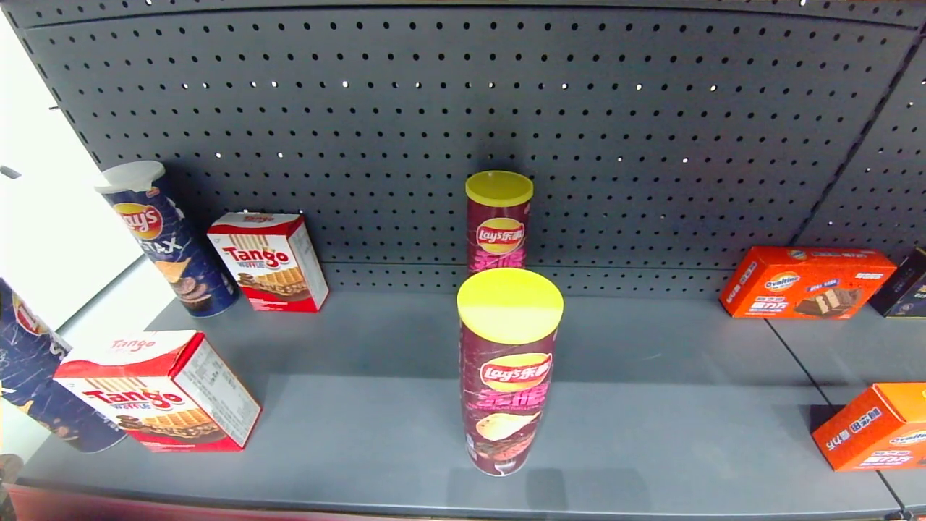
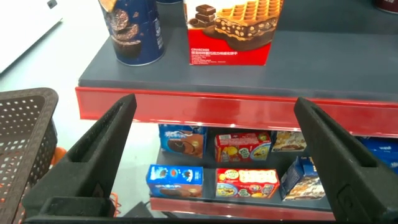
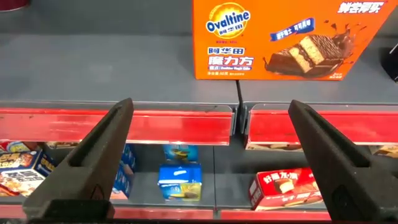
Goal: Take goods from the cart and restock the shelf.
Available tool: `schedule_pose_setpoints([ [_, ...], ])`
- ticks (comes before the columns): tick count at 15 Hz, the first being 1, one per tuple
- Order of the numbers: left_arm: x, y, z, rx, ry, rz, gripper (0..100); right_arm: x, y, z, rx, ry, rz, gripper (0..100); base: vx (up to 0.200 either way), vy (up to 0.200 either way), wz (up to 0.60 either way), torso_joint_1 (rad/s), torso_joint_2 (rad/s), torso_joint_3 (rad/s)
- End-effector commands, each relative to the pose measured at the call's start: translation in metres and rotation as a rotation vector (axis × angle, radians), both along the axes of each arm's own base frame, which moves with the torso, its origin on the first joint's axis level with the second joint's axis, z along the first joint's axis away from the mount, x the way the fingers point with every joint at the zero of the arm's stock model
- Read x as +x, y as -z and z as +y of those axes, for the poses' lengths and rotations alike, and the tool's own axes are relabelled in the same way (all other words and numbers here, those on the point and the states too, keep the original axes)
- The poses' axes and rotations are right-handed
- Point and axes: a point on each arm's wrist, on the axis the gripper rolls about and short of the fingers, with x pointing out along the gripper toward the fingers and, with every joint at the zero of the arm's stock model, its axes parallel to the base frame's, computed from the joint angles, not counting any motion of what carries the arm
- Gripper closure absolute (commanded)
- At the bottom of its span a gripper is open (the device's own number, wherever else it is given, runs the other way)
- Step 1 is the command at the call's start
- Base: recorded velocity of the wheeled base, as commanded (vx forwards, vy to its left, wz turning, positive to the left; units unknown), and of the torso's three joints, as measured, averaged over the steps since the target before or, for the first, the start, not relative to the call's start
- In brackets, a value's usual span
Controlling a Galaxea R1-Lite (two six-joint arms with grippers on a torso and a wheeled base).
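Two maroon chip cans with yellow lids stand upright mid-shelf, one near the front [image 1: 510, 376] and one at the back [image 1: 498, 224]. My left gripper [image 2: 217, 168] is open and empty. It faces the shelf's red front edge [image 2: 230, 102], below a blue chip can [image 2: 134, 31] and a red wafer box [image 2: 233, 31]. My right gripper [image 3: 214, 162] is also open and empty, in front of the red shelf edge [image 3: 118, 121] below an orange chocolate-wafer box [image 3: 280, 37]. A dark mesh cart basket [image 2: 25, 143] sits beside the left gripper.
On the shelf's left stand blue cans [image 1: 166, 239] and red wafer boxes [image 1: 159, 394]. Orange boxes [image 1: 806, 282] and a dark box [image 1: 904, 293] sit on the right. Bare grey shelf [image 1: 665, 405] lies between. Lower shelves hold cookie boxes [image 2: 177, 177].
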Motion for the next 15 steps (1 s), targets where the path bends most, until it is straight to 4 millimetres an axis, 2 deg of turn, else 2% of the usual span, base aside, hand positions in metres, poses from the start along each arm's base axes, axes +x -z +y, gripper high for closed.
schedule_pose_setpoints([
  [1,0.0001,-0.0001,0.0000,0.002,0.002,0.001,0,0.0003,-0.0001,0.0000,0.001,-0.001,0.002,0,0.000,0.000,0.00,0.000,0.00,0.000],
  [4,0.0001,-0.0002,0.0000,0.000,0.002,-0.001,0,0.0003,0.0001,0.0000,-0.002,-0.003,0.004,0,0.000,0.000,0.00,0.000,0.00,0.000],
  [6,0.0001,-0.0002,0.0000,-0.001,0.000,-0.001,0,0.0003,-0.0001,0.0004,-0.002,-0.021,0.002,0,-0.200,0.000,0.00,0.002,0.00,0.005],
  [10,0.0001,-0.0002,0.0000,0.000,0.002,-0.001,0,0.0003,-0.0001,0.0004,-0.002,-0.021,0.002,0,0.000,0.000,0.00,0.000,0.00,0.000],
  [13,0.0001,-0.0002,-0.0002,0.000,0.003,-0.001,0,0.0003,-0.0001,0.0004,-0.002,-0.021,0.002,0,0.000,0.200,0.00,0.010,0.01,0.001],
  [15,0.0001,-0.0001,-0.0001,-0.001,0.003,0.001,0,0.0003,-0.0001,0.0004,-0.003,-0.021,0.002,0,0.000,0.000,0.00,0.000,0.00,0.000],
])
